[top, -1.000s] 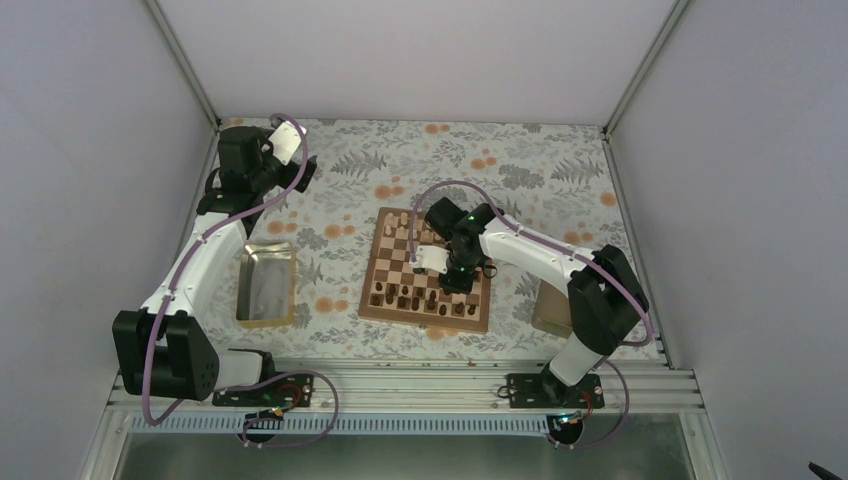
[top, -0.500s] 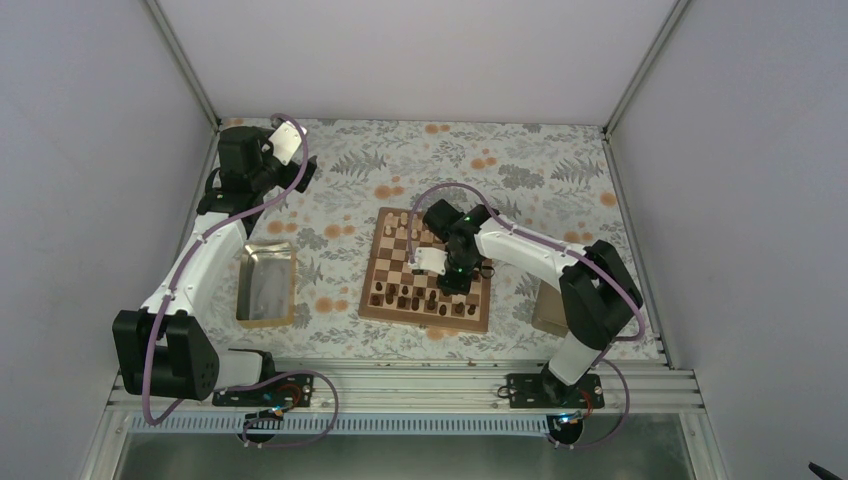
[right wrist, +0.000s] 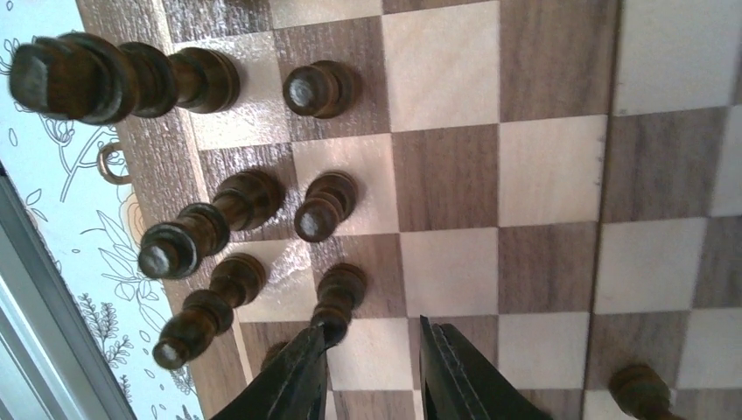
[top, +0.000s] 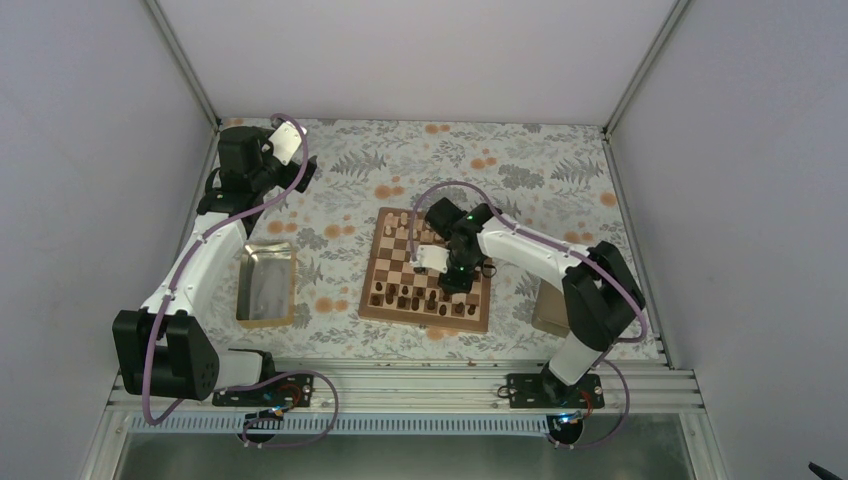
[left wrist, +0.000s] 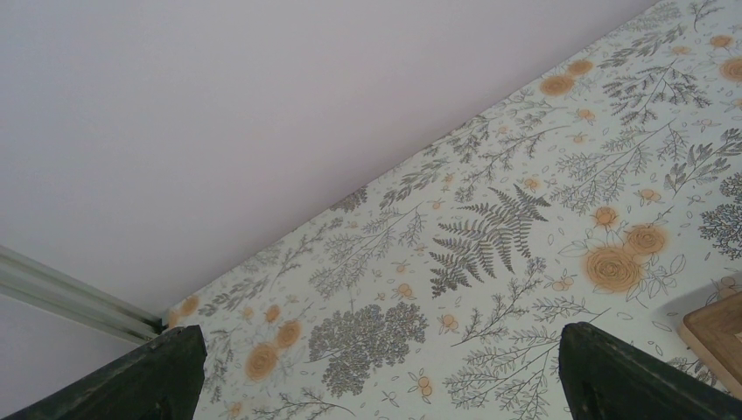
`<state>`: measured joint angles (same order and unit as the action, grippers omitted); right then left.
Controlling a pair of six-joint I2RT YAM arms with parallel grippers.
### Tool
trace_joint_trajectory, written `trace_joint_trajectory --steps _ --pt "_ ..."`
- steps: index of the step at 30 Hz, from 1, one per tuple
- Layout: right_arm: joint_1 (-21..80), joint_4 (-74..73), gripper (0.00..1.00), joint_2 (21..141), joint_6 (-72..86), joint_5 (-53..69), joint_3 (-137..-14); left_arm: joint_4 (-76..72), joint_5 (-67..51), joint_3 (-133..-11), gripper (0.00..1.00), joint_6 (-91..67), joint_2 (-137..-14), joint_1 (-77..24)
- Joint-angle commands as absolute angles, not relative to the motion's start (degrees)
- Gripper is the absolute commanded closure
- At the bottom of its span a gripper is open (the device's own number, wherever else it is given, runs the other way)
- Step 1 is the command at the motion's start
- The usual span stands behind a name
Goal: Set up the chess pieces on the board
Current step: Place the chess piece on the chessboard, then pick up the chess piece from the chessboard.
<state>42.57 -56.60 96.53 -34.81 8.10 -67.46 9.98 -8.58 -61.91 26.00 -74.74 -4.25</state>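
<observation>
The board (top: 400, 262) lies at the table's middle. Dark chess pieces (top: 412, 298) stand in its two near rows, and a few pale ones (top: 401, 220) at its far edge. My right gripper (top: 458, 280) hangs over the near right part of the board. In the right wrist view it (right wrist: 374, 328) is open with nothing between the fingers. Its left fingertip (right wrist: 317, 346) touches the head of a dark pawn (right wrist: 339, 293), and other dark pieces (right wrist: 219, 214) stand to the left. My left gripper (top: 300, 168) is far back on the left, open and empty (left wrist: 385, 376) above the flowered cloth.
A rectangular metal tray (top: 266, 287) lies left of the board. A brown box or tray (top: 549, 308) sits right of the board, partly hidden by the right arm. The board's corner (left wrist: 722, 332) shows at the right edge of the left wrist view. Walls close in the back, left and right sides.
The right arm's elbow has shifted slightly left while its gripper stays over the same part of the board. The left arm has not moved.
</observation>
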Motion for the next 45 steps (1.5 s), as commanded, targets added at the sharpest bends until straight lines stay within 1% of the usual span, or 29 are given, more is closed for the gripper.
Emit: trace_joint_trajectory --steps 1,5,11,22,32,40,42,45 --pt "40.25 -56.82 0.69 92.09 -34.29 5.61 -68.38 9.14 -8.99 -61.95 0.0 26.26 -75.08 -3.99" --pt "35.36 -56.73 0.67 89.62 -35.52 5.05 -68.99 9.13 -9.17 -61.98 0.0 26.28 -74.97 -3.96" --pt "29.64 -54.63 0.64 91.15 -37.54 4.99 -68.79 9.14 -9.14 -61.97 0.0 26.27 -74.8 -3.91" --pt "27.62 -51.49 0.62 98.26 -38.83 5.98 -70.31 9.05 -9.08 -61.72 0.0 26.3 -74.98 -3.96" --pt "27.44 -51.4 0.62 100.21 -39.62 5.85 -71.24 9.05 -9.15 -61.74 0.0 26.45 -75.2 -3.96" --pt "27.29 -52.22 0.69 101.9 -39.99 6.49 -71.26 9.05 -9.23 -61.61 0.0 26.54 -75.06 -3.96" --pt "27.32 -52.21 0.73 101.91 -39.95 6.54 -71.19 8.97 -9.24 -61.59 0.0 26.51 -75.14 -3.96" --pt "27.26 -52.23 0.83 101.93 -39.92 6.77 -71.18 8.96 -9.38 -61.53 0.0 26.55 -75.06 -3.97"
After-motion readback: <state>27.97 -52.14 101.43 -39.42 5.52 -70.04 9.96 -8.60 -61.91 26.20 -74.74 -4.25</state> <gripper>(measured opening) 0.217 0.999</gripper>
